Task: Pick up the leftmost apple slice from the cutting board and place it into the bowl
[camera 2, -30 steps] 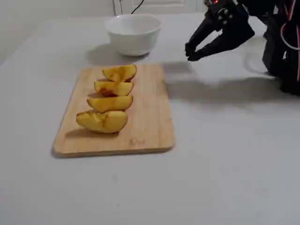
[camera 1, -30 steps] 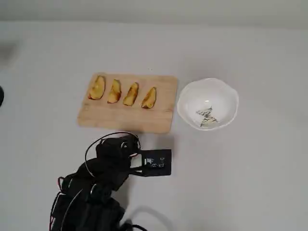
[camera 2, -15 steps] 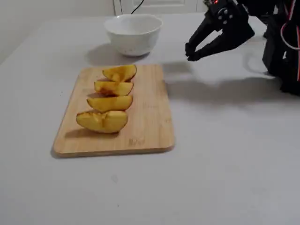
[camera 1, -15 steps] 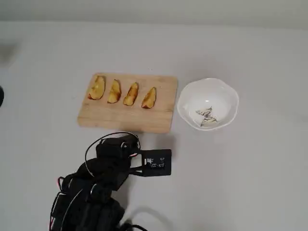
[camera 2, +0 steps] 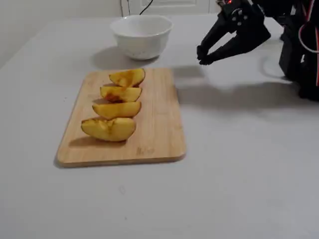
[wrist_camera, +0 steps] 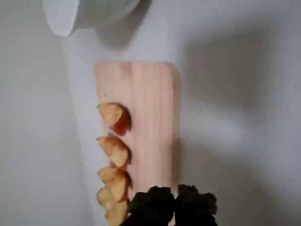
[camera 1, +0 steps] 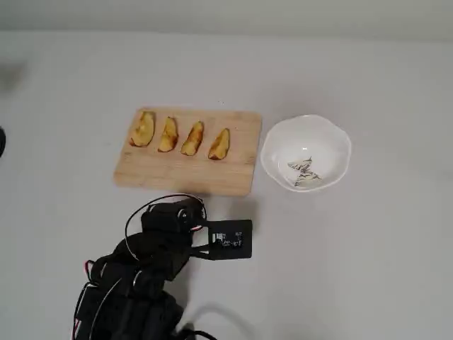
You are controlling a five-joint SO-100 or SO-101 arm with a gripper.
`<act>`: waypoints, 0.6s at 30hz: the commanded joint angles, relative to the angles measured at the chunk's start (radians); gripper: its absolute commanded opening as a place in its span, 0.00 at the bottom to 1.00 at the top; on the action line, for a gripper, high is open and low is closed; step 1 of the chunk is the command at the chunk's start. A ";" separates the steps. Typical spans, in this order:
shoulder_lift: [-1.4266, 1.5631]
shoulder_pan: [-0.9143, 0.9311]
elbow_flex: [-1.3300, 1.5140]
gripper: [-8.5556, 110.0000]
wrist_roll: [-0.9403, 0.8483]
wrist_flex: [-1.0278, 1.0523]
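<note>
Apple slice (camera 1: 142, 129) lies at cutting board's (camera 1: 185, 172) left end; gripper (camera 2: 203, 56) nearly closed, empty

The setting looked like a plain room in a home, arranged for a tabletop robot trial. A bare white table (camera 2: 239, 164) carried kitchen things: ahead of the gripper (camera 2: 203, 56) lay a wooden cutting board (camera 2: 154, 134) with apple wedges (camera 2: 118, 109), and beyond it a white bowl (camera 2: 142, 37). Behind the bowl, a white panelled door or cabinet front (camera 2: 164, 6) showed in the fixed view.
</note>
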 commanded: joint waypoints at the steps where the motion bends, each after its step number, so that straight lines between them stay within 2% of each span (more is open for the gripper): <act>1: 0.009 0.008 -0.005 0.07 0.008 -0.005; 15: 0.009 -0.011 -0.003 0.07 -0.009 -0.011; 16: 0.011 -0.040 0.003 0.07 -0.031 -0.032; 18: 0.011 -0.132 0.003 0.07 -0.196 -0.031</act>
